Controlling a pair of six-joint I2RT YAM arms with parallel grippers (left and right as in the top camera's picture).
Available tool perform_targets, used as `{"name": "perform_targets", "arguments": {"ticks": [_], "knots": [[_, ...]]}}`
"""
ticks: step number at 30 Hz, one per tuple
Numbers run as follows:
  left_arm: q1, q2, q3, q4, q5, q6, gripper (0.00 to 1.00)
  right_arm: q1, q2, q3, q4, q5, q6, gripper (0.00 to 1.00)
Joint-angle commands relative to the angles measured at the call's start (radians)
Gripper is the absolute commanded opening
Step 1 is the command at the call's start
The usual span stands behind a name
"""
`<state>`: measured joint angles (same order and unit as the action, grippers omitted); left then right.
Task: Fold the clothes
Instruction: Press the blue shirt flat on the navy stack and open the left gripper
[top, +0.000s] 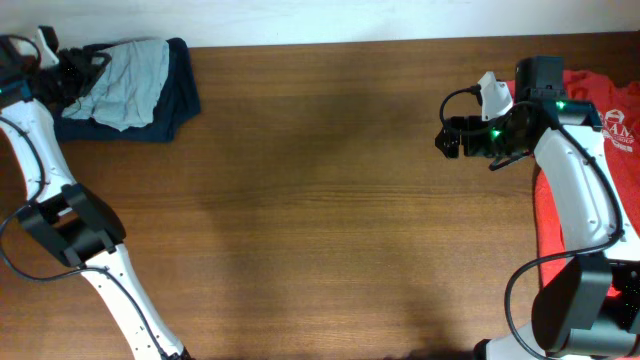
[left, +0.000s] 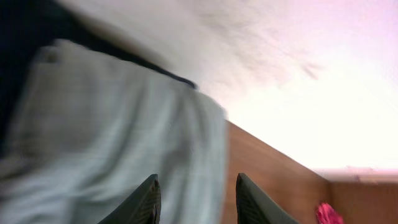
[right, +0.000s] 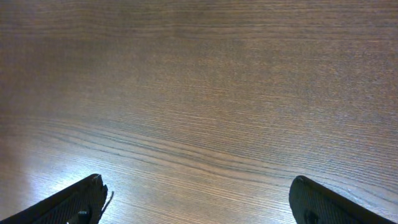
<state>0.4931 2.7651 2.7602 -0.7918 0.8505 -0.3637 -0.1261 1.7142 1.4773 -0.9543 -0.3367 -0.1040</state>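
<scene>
Left claw (left: 196, 202) narrow, empty, upper left at grey shirt (top: 125, 68), probably lining up grasp. Right claw (right: 202, 208) wide over table (top: 320, 200); red shirt (top: 548, 228) right edge, untouched.

My table (top: 320, 200) is brown, wood-grained. I see a pale grey shirt (top: 128, 68), a navy cloth (top: 180, 95) and a red shirt (top: 585, 88) with white lettering.

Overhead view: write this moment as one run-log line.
left gripper open at grey garment | right gripper open over table | red shirt at right edge
</scene>
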Motion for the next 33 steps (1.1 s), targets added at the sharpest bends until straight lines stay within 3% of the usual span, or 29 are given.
{"name": "perform_targets", "arguments": {"ticks": [1, 11, 21, 27, 33], "knots": [[-0.052, -0.059, 0.038, -0.058, 0.07, -0.009, 0.39, -0.005, 0.003, -0.001, 0.0, 0.013, 0.008, 0.99], [-0.149, 0.041, 0.034, -0.11, -0.003, 0.04, 0.39, -0.005, 0.003, -0.001, 0.0, 0.013, 0.008, 0.99], [-0.124, 0.206, 0.034, -0.111, 0.004, 0.043, 0.39, -0.005, 0.003, -0.001, 0.0, 0.013, 0.008, 0.99], [-0.117, 0.205, 0.055, -0.03, 0.131, 0.037, 0.35, -0.005, 0.003, -0.001, 0.0, 0.013, 0.008, 0.99], [-0.119, 0.114, 0.227, -0.016, 0.233, -0.05, 0.43, -0.005, 0.003, -0.001, 0.0, 0.013, 0.008, 0.99]]}}
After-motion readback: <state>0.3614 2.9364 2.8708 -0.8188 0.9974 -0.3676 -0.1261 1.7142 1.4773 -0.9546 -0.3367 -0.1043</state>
